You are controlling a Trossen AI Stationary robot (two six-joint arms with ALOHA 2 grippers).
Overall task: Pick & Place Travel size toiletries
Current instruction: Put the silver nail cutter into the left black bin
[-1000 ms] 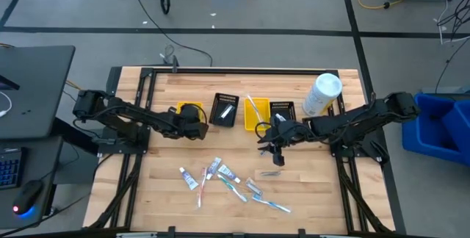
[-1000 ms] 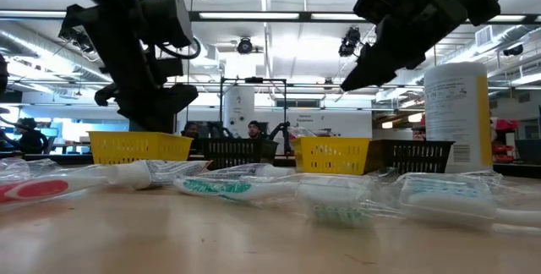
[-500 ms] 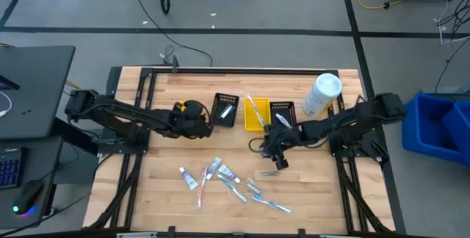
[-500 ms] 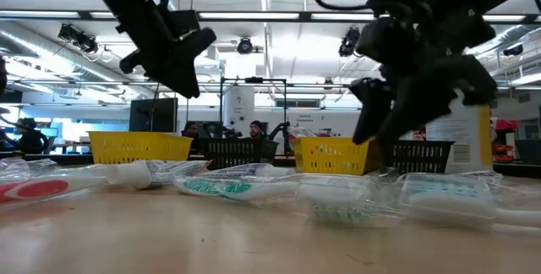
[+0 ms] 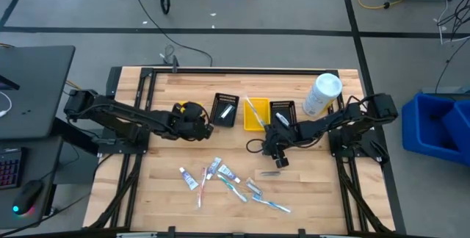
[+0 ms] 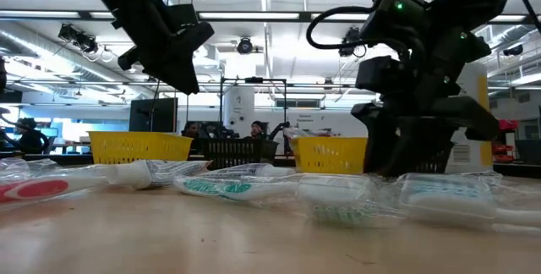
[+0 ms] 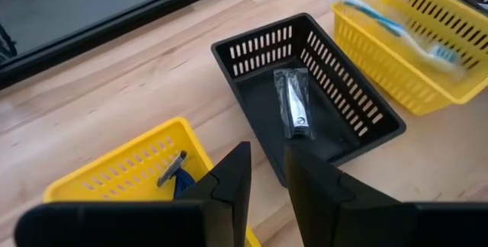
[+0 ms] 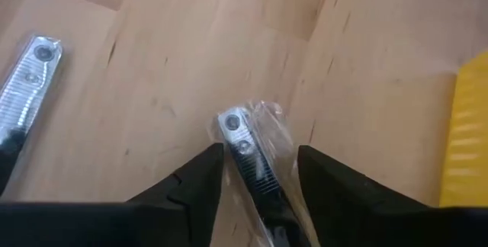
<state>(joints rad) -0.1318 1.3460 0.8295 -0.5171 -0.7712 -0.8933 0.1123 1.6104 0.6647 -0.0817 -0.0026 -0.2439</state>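
A: We note the right tool low over the table, fingers spread, with a wrapped nail clipper lying between them. Nothing is gripped yet, we judge.

B: Axis?

A: The clipper's long axis runs straight out ahead of the fingers, so they straddle its narrow width. A second clipper lies off to one side.

B: Left side?

A: The left tool hovers nearly closed and empty by the yellow bin holding a razor. We read no writing anywhere.
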